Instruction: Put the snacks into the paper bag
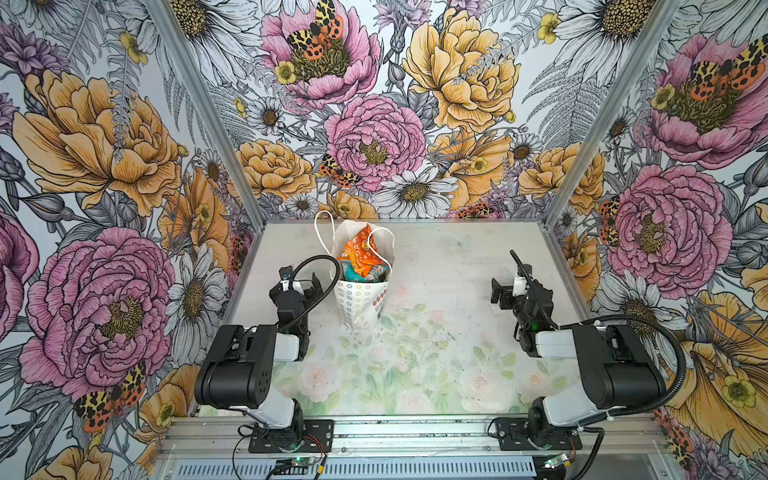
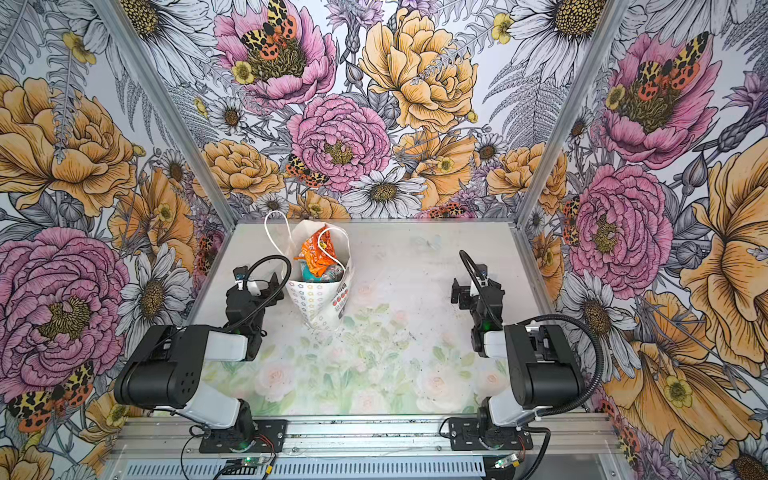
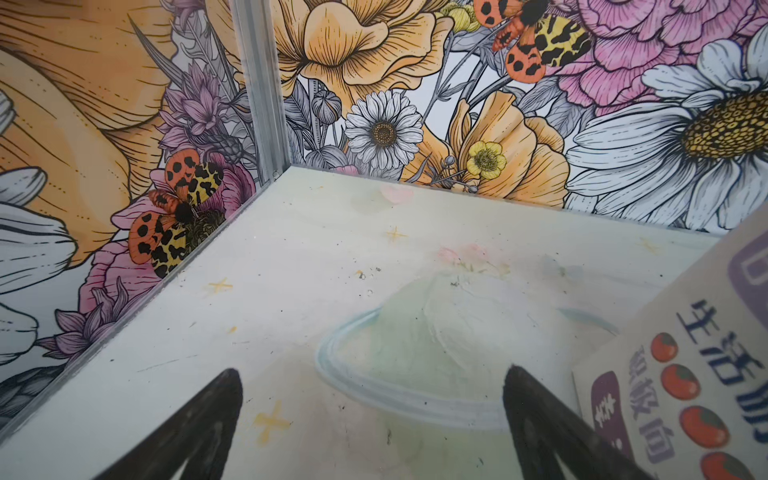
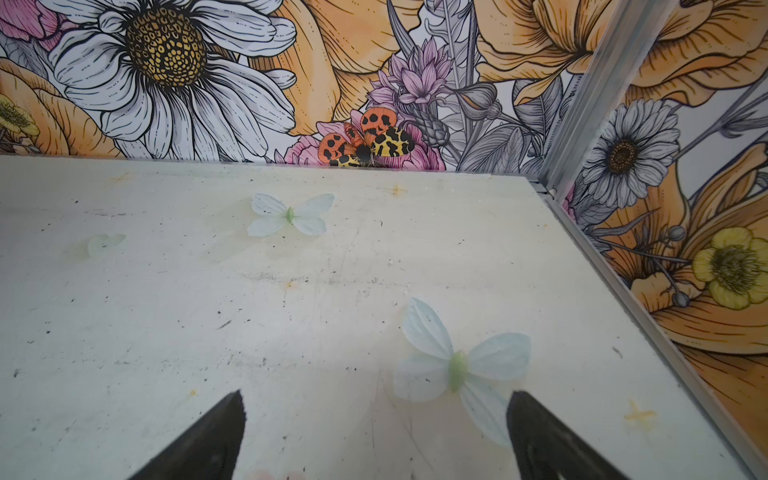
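Paper bag (image 1: 360,299): seen standing with its mouth open on the table (image 1: 457,270), left of centre towards the back wall.
Bag look: white paper; small ring-shaped flowers are printed on the side, and blue characters, purple blocks and 4 red-orange round fruits are shown on the front in the left wrist view (image 3: 685,374).
Handles: 2 white cord loops (image 1: 324,232) are raised above the rim.
Snacks: 1 orange packet (image 1: 359,249) is seen uppermost in the mouth, with 1 teal-white packet (image 1: 353,275) below it; the packets deeper down cannot be counted.
Packet texture: crinkled, glossy foil.
Left gripper (image 3: 372,374): spread wide with nothing between the 2 black tapered fingers; it is held just beside the bag.
Right gripper (image 4: 374,399): likewise spread and empty, over bare table, well apart from the bag.
Table surface: pale, scuffed and speckled, with faded flowers and butterflies printed on it.
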Available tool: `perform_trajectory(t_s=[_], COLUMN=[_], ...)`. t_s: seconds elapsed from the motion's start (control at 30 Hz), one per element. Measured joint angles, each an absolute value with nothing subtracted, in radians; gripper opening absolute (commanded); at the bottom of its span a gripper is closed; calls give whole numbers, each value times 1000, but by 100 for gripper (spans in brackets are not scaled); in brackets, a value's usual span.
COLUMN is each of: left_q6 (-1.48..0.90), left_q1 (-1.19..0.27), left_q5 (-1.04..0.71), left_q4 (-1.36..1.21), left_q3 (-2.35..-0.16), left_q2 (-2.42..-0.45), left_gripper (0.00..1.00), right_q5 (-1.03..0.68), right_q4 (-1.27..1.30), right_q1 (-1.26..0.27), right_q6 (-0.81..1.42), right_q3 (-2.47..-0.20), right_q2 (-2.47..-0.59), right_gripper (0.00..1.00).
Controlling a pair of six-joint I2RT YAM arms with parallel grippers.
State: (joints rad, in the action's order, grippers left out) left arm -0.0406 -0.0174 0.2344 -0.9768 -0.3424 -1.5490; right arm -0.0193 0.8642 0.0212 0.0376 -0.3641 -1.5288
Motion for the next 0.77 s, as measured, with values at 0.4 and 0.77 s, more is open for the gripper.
perform_trajectory(t_s=[0.4, 0.77], left_q6=[1, 1], left_q1=[-62, -54], left_q5=[300, 299], left_q4=[-986, -984], left_q3=[-344, -344], left_q2=[-1549, -1549], left_gripper=[99, 99], right_q5=[-19, -19], right_q4=[864, 864], right_q1=[21, 21], right_q6=[38, 38], right_q3=[-364, -364], right_q2=[-1529, -1529], right_gripper=[100, 100])
